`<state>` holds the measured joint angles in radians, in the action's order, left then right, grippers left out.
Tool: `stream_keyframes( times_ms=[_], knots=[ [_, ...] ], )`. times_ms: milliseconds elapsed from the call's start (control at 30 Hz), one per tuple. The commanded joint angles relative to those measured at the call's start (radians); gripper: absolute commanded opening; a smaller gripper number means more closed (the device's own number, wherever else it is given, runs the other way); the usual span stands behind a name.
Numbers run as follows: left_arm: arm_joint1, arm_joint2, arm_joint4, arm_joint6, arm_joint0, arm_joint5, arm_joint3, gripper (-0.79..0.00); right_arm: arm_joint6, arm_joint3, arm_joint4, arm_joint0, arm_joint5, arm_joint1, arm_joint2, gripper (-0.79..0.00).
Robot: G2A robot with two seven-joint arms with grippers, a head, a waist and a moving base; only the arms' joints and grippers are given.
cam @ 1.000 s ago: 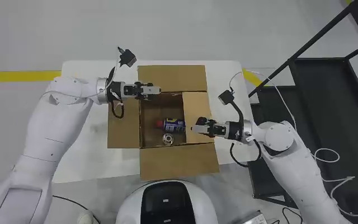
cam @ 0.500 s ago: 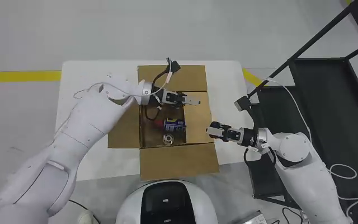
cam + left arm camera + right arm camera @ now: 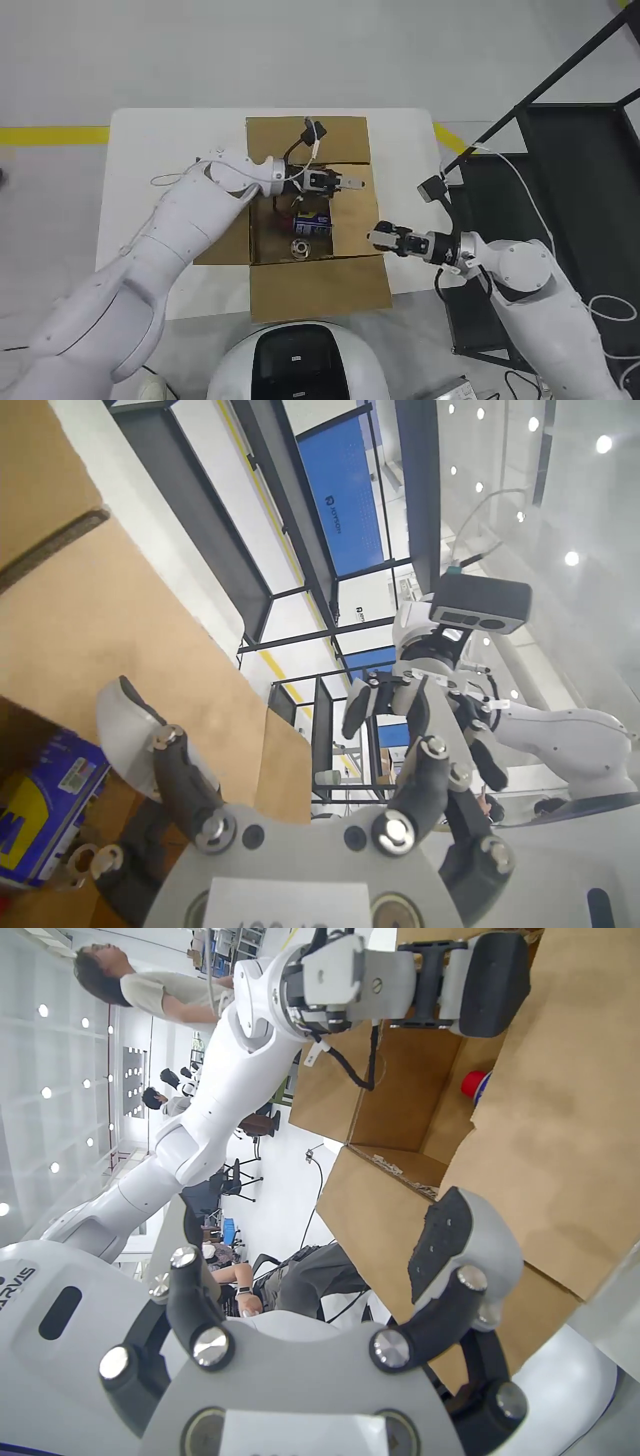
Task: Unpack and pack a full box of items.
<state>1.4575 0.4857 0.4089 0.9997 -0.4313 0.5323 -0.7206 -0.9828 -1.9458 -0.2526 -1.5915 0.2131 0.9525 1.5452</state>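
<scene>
At the middle of the white table (image 3: 160, 150) stands an open brown cardboard box (image 3: 305, 138). Its far, left and near flaps lie spread flat, and its right flap is raised. Inside the box, on its floor, a blue-and-yellow spray can with a red cap (image 3: 310, 222) lies on its side. A small silvery metal piece (image 3: 299, 248) sits just beside it, toward the table's near edge; I cannot tell what the piece is.

From the table's left edge, the left arm stretches across the box opening. The left gripper (image 3: 352, 183) hangs over the box's right side, above and past the can. Its fingers (image 3: 125, 720) are spread apart and hold nothing. In the left wrist view, the edge of the raised flap shows between them.

Off the box's right side, toward the table's right edge, the right gripper (image 3: 373, 237) points at the raised flap. Its fingers are also spread and empty, and one black pad (image 3: 440, 1238) sits close to the cardboard.

Beyond the table's right edge stands a black metal rack (image 3: 560, 200).
</scene>
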Motion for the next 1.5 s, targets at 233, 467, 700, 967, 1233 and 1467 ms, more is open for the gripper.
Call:
stream_keyframes(
  times_ms=[233, 467, 700, 967, 1233, 1467],
  knots=[
    [-0.008, 0.018, -0.111, -0.024, -0.010, 0.040, 0.037, 0.000, -0.018, 0.007, 0.000, 0.052, -0.005, 0.004, -0.077, 0.000],
    [0.009, 0.019, -0.124, -0.042, -0.030, 0.010, 0.045, 0.000, -0.032, 0.008, 0.009, 0.099, -0.017, 0.009, -0.139, 0.000],
    [0.033, 0.067, 0.012, 0.020, -0.016, 0.077, 0.026, 0.000, -0.063, -0.008, 0.013, 0.134, -0.040, 0.012, -0.204, 0.000],
    [0.065, 0.091, 0.109, 0.061, 0.005, 0.070, 0.032, 0.000, -0.089, -0.042, 0.009, 0.137, -0.046, 0.009, -0.204, 0.000],
    [0.112, 0.105, 0.256, 0.146, 0.006, 0.076, 0.071, 0.000, -0.092, -0.091, 0.131, 0.075, -0.145, -0.009, -0.131, 0.000],
    [0.124, 0.130, 0.270, 0.181, 0.019, 0.090, 0.112, 0.000, -0.047, -0.101, 0.206, 0.027, -0.224, -0.022, -0.034, 0.000]
  ],
)
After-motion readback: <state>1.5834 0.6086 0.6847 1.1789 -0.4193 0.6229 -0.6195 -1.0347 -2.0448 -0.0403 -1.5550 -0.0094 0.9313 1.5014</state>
